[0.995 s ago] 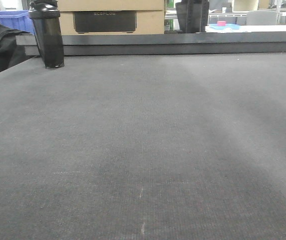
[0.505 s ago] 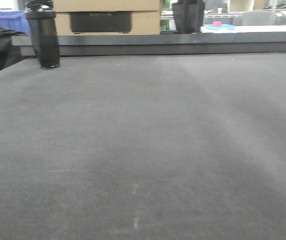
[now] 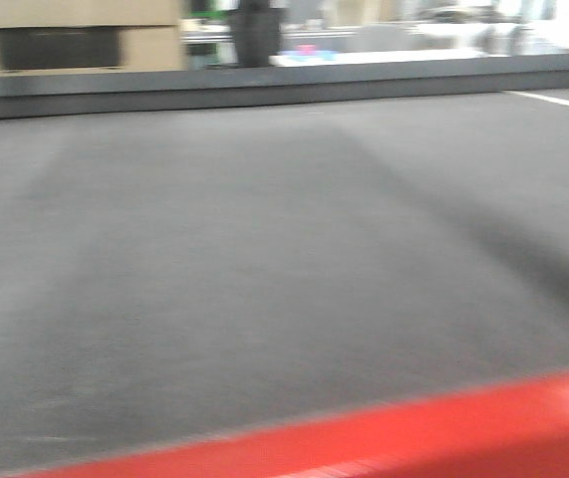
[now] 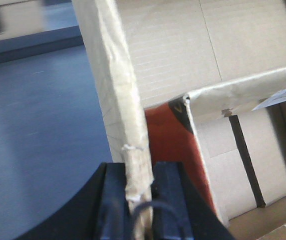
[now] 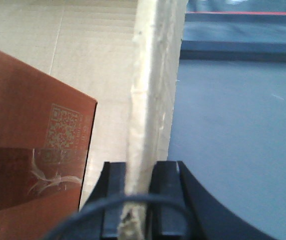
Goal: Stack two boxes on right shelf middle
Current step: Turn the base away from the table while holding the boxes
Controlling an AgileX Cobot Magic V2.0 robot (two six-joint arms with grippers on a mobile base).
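A brown cardboard box (image 4: pixel 173 45) stands open, and both grippers hold its walls. In the left wrist view my left gripper (image 4: pixel 140 167) is shut on the box's thin upright wall (image 4: pixel 115 75). A red-brown flat item (image 4: pixel 165 137) lies inside the box. In the right wrist view my right gripper (image 5: pixel 143 167) is shut on another wall edge (image 5: pixel 153 75) of the box, beside the same red-brown item with a QR code (image 5: pixel 27 145). The shelf is out of view. Neither gripper appears in the front view.
The front view is blurred over a dark grey bench top (image 3: pixel 264 249) with a red frame edge (image 3: pixel 424 433) along the bottom. At the far back stand a tan carton with a dark panel (image 3: pixel 65 45) and a dark container (image 3: pixel 254 35).
The front view has swung to the right: the black bottle has slid out at the left, the tan carton has shifted left, and a red edge has risen at the bottom.
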